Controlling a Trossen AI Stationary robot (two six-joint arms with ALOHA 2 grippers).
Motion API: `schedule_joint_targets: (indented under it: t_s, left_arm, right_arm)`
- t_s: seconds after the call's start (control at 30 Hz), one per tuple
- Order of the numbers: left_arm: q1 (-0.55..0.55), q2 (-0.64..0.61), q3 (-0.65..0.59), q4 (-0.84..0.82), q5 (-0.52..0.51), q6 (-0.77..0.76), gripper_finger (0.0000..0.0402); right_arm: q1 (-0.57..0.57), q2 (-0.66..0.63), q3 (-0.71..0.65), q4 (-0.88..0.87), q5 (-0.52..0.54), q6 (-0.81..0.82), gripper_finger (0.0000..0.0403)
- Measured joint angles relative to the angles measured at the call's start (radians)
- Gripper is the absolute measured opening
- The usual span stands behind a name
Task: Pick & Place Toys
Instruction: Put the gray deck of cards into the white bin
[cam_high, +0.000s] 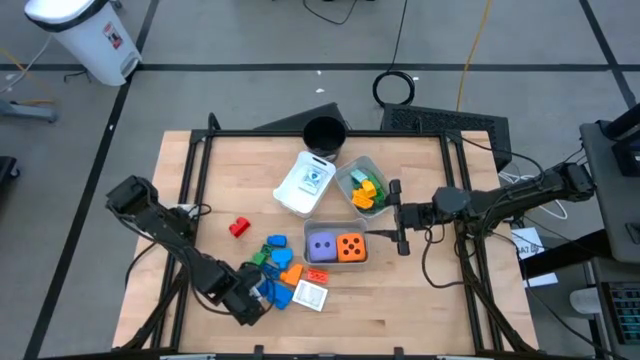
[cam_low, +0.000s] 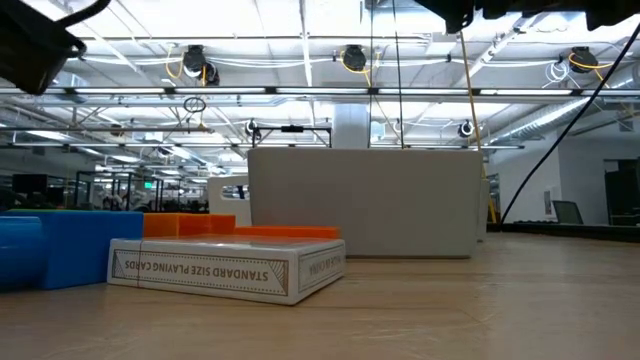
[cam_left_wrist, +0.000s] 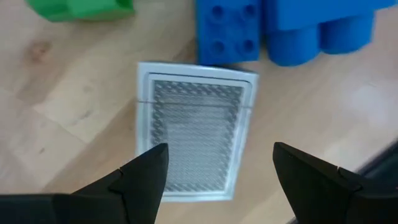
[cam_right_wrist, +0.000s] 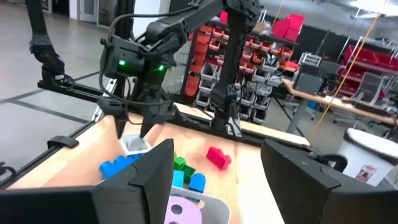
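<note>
We see the left gripper (cam_high: 268, 300) low over the near part of the table (cam_high: 420, 300), its two dark fingers (cam_left_wrist: 146, 177) spread apart and holding nothing, poised above a white card box (cam_left_wrist: 196, 127) that lies flat on the wood; from the low view its side reads as a pack of standard size playing cards (cam_low: 228, 268). Just beside that box sit a blue studded block (cam_left_wrist: 227, 31) and a chunkier blue piece (cam_left_wrist: 317, 28), with a green block (cam_left_wrist: 81, 7) close by. From above, this cluster of blue, green and orange blocks (cam_high: 275, 262) lies near the table's middle, and a single red block (cam_high: 238, 228) rests apart from it on the left. A grey tray (cam_high: 337, 260) holds the purple die (cam_high: 320, 246) and the orange die (cam_high: 350, 247) side by side. A second tray (cam_high: 352, 172) behind it holds a few small green, yellow and orange blocks, and a white tray (cam_high: 305, 185) leans beside it, near the black round cup (cam_high: 324, 134). The right gripper (cam_high: 398, 216) hovers just right of the dice tray, jaws parted and empty.
</note>
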Motion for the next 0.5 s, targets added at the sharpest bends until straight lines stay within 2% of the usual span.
schedule_joint_targets:
  t_s: [0.1, 0.3, 0.43, 0.5]
  left_arm:
    - [-0.01, 0.001, 0.0, -0.001, -0.008, -0.003, 0.0296]
    - [-0.009, 0.001, 0.0, -0.017, -0.101, -0.01, 0.0296]
    - [0.024, 0.001, 0.0, -0.031, 0.008, -0.025, 0.0297]
    - [0.03, 0.001, 0.0, -0.03, 0.026, -0.025, 0.0297]
  right_arm:
    - [0.0, 0.0, -0.001, -0.014, 0.0, 0.002, 0.0215]
    - [0.0, 0.0, -0.001, -0.01, 0.0, 0.0, 0.0215]
    - [0.0, 0.0, -0.001, -0.01, 0.0, -0.009, 0.0215]
    - [0.0, 0.0, -0.001, -0.009, 0.0, -0.01, 0.0215]
